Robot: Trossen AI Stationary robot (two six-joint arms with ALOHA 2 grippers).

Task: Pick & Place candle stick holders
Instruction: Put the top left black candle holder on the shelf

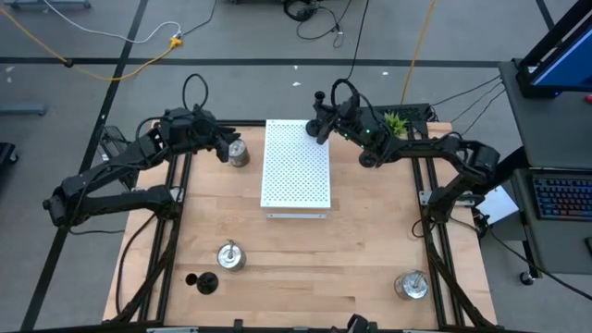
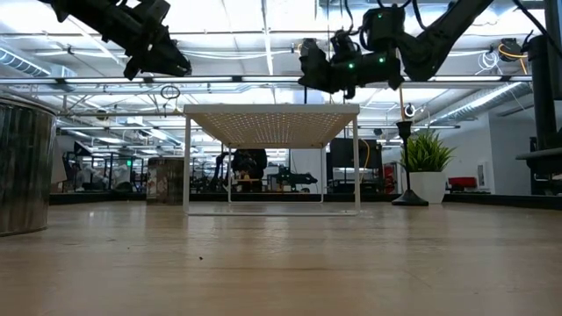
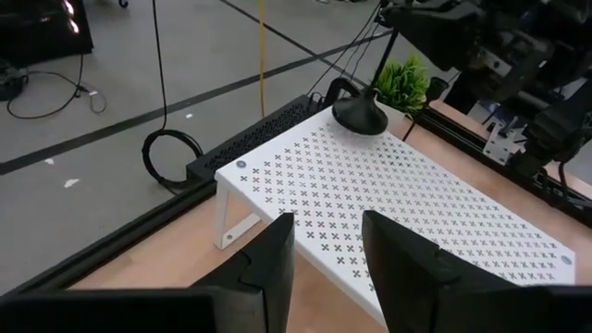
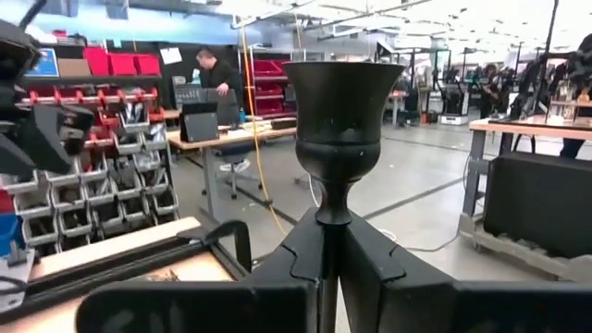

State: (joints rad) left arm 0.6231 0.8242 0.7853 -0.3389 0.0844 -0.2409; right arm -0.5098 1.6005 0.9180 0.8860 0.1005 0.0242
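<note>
High view: the right gripper (image 1: 321,118) holds a black candle stick holder (image 1: 319,128) over the white perforated board's (image 1: 296,166) far corner. Left wrist view: the left gripper (image 3: 328,268) hovers parted, empty. Right wrist view: fingers (image 4: 370,254) pinch the holder's stem.

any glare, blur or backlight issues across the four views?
Low view: bright ceiling lights behind, both arms near-silhouettes; the silver holder at the picture's edge is close and soft. Right wrist view: black candle stick holder sharp, room behind softer. Left wrist view: the fingers slightly soft, white perforated board crisp. High view: even light, no glare.
</note>
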